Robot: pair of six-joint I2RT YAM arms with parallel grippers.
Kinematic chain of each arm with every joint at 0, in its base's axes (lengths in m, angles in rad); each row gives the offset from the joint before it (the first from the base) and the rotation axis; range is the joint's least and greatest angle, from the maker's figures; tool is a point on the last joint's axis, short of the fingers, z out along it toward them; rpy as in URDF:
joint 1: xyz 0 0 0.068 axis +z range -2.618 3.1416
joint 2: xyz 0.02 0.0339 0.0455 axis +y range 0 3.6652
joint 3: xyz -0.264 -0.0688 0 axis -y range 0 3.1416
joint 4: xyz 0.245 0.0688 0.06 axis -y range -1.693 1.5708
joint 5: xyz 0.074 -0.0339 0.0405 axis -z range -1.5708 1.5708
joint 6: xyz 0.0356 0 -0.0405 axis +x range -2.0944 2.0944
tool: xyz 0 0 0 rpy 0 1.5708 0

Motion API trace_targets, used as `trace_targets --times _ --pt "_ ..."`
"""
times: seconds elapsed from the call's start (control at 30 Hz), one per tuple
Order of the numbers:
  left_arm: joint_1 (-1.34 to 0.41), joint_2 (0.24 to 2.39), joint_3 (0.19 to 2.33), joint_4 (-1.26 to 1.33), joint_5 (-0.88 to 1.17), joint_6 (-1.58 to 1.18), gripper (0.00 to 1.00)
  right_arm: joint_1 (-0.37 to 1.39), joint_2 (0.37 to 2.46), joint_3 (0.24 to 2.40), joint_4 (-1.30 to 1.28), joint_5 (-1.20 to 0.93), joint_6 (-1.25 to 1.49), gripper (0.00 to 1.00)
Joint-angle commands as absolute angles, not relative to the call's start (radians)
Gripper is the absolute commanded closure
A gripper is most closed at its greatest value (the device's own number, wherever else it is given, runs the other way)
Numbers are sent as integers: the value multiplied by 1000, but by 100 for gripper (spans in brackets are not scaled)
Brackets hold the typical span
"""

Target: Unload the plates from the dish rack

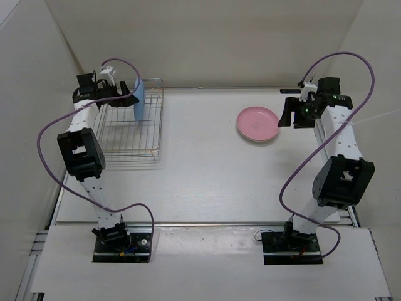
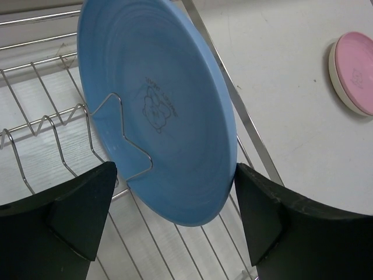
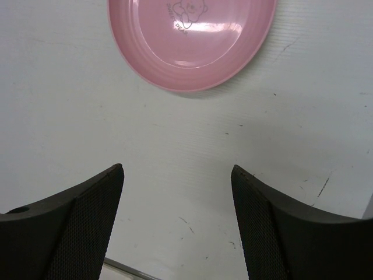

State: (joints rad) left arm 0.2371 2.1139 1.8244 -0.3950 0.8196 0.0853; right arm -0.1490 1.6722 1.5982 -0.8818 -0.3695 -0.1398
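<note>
The light blue plate [image 1: 140, 100] stands on edge in a slot at the right side of the silver wire dish rack [image 1: 125, 137]. My left gripper [image 1: 128, 97] is open, its jaws either side of the blue plate's [image 2: 157, 111] lower rim; the right finger [image 2: 262, 216] is at the rim and the left finger is apart from it. The pink plate [image 1: 257, 122] lies flat on the table at the back right, stacked on the cream plate [image 2: 337, 76], of which only the rim shows. My right gripper [image 1: 289, 115] is open and empty, just right of the pink plate [image 3: 192, 41].
The rack's wire slots [image 2: 41, 134] left of the blue plate hold nothing. White walls close in the table at the back and both sides. A metal strip [image 1: 200, 224] runs along the table's near edge.
</note>
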Motion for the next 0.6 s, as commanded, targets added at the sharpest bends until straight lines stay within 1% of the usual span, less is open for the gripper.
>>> trace_targets --times 0.0,0.1,0.13,0.2,0.23,0.33,0.37,0.4,0.47,0.5,0.53,0.57 --pt "225 2086 1855 -390 845 84 8 -153 1646 1585 -879 -380 -129 22" --pt "225 2086 1845 -399 845 84 15 -153 1646 1585 -879 -371 -120 22" --pt "216 2086 1836 -399 845 84 22 -153 1646 1585 -879 -371 -120 22" --pt "216 2086 1827 -399 845 75 30 -153 1646 1585 -879 -371 -120 22" --pt "216 2077 1827 -408 845 75 37 -153 1646 1585 -879 -362 -120 22" --pt "207 2077 1827 -408 854 66 48 -153 1646 1585 -879 -362 -120 22" --pt "207 2068 1827 -408 854 52 54 -153 1646 1575 -879 -362 -120 22" --pt "207 2068 1827 -408 865 43 63 -153 1646 1575 -879 -353 -129 22" --pt "207 2068 1836 -408 865 34 73 -153 1646 1575 -879 -353 -129 22" --pt "207 2059 1836 -408 865 34 80 -153 1646 1563 -879 -353 -129 22" --pt "207 2059 1836 -408 865 34 89 -153 1646 1563 -879 -353 -129 22" --pt "207 2049 1836 -408 865 22 89 -153 1646 1554 -879 -353 -129 22"
